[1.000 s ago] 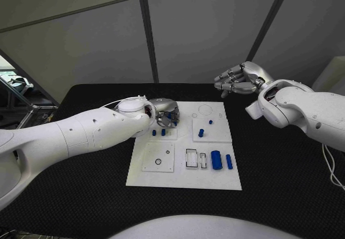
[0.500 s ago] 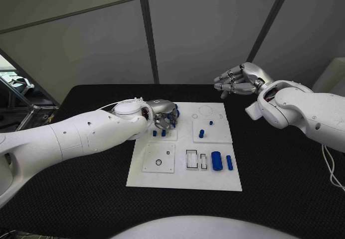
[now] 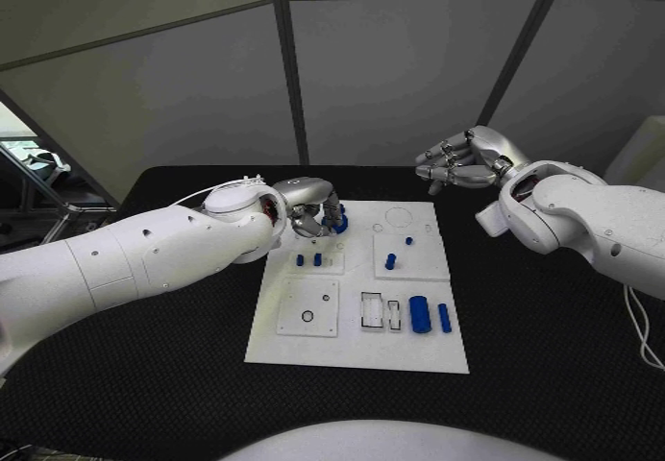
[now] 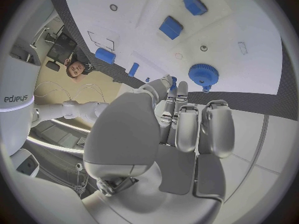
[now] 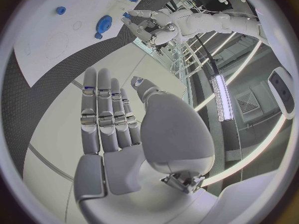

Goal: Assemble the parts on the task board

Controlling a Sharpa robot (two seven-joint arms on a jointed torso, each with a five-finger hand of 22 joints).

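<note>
**Two hands at the far end of the task board**

At the lower centre of the head view lies the white task board [image 3: 357, 351] on the black table [image 3: 166, 384], its near end bare. Just above that, right of centre, a large blue cylinder [image 3: 419, 314] and a slimmer blue peg [image 3: 442, 312] lie side by side next to two outlined slots, with a small black ring [image 3: 305, 314] on a raised tile to their left. Further up, two short blue pegs [image 3: 307, 259] stand close together on the left tile, and two blue parts sit on the right tile. At the board's far left corner, in the upper middle of the frame, the left hand [image 3: 316, 217] has its fingers curled in close; the left wrist view shows a blue gear [image 4: 203, 75] just beyond the fingertips [image 4: 176, 88], and they are not pinching it. In the upper right of the head view the right hand [image 3: 464, 158] hovers above the table's far edge, well apart from the board, fingers straight, close together and holding nothing
</note>
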